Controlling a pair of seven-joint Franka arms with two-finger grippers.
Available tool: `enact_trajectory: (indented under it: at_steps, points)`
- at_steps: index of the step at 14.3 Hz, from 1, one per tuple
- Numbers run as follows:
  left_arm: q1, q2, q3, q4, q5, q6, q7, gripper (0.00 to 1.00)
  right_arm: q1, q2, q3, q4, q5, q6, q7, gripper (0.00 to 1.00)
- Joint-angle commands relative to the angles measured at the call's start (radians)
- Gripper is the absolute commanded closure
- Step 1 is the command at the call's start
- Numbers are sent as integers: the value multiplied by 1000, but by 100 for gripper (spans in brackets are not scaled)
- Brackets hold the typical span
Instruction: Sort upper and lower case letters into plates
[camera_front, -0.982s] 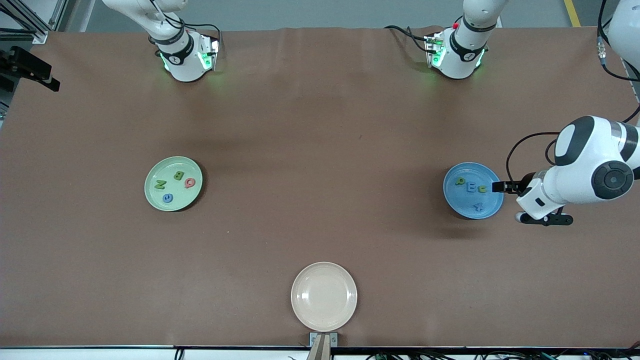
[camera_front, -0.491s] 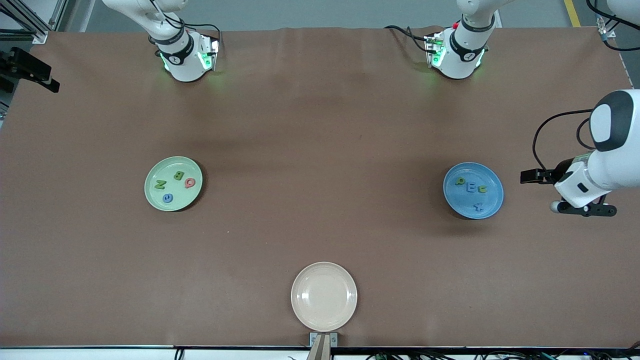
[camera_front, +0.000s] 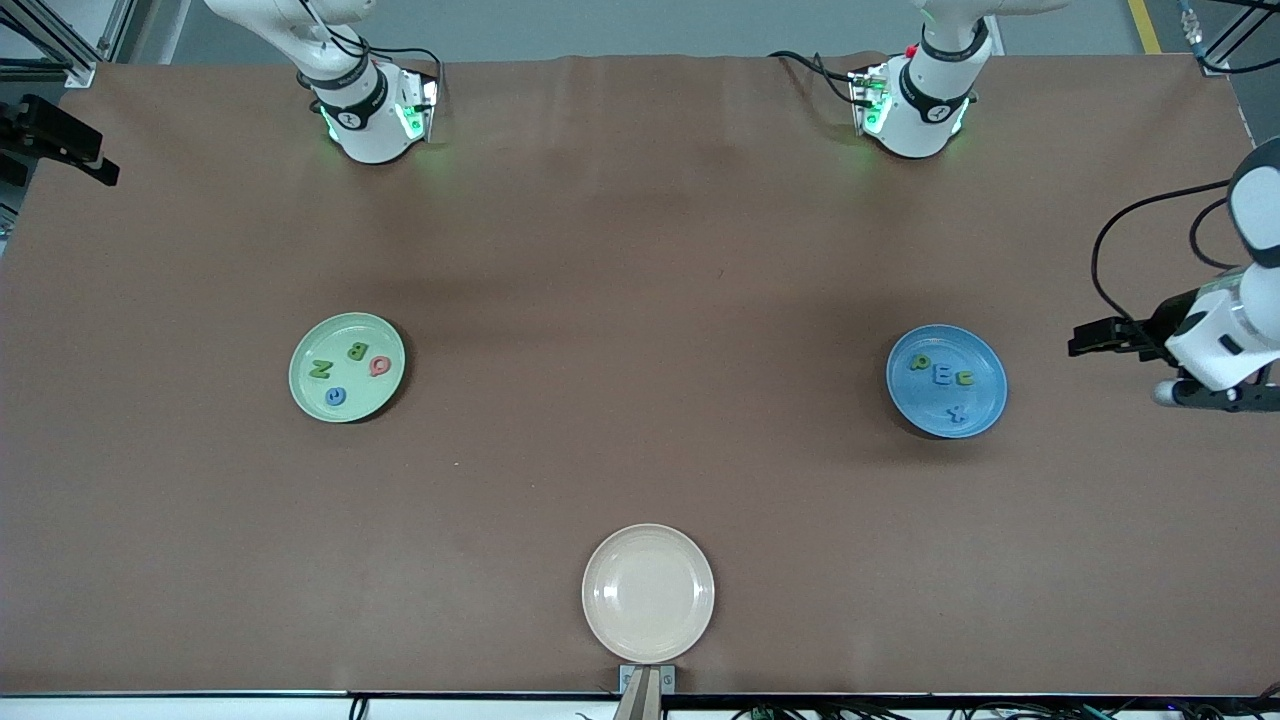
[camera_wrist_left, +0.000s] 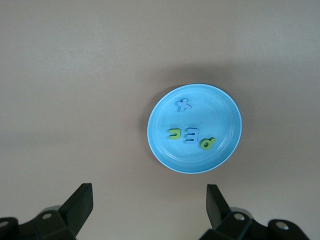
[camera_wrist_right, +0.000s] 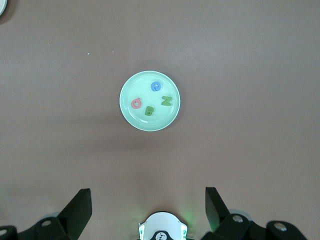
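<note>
Beside blue plate (camera_front: 945, 381): open left gripper (camera_front: 1085, 338).

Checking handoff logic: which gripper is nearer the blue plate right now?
Left. The left gripper hangs open just past the blue plate toward its table end; the right gripper, open, is off the green plate, high up by the table's back left corner.

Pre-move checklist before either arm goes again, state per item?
1. No letters loose on the table: ok, none seen.
2. Green plate holds four letters: ok.
3. Blue plate holds four letters: ok.
4. Cases sorted correctly: cannot tell; the green plate's blue letter looks lower case beside N and B.
5. Left hand open, empty, off the blue plate toward the table's end: ok.
6. Right hand open, empty, high up, off the green plate toward the table's back left corner: ok.
</note>
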Motion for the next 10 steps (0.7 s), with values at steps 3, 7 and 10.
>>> enact_trajectory:
  at_steps: [3,7,10]
  points:
    - [-32,-78,40,-18,-43,-18,-5,0,1,-30,1,-22,-20,31,-10,0]
    - [-21,-148,36,-10,-43,-48,-46,0,3,-22,1,-5,-37,31,-11,0]
    - [-24,-182,24,-9,-36,-48,-126,0,1,-19,1,-1,-35,30,-10,0]
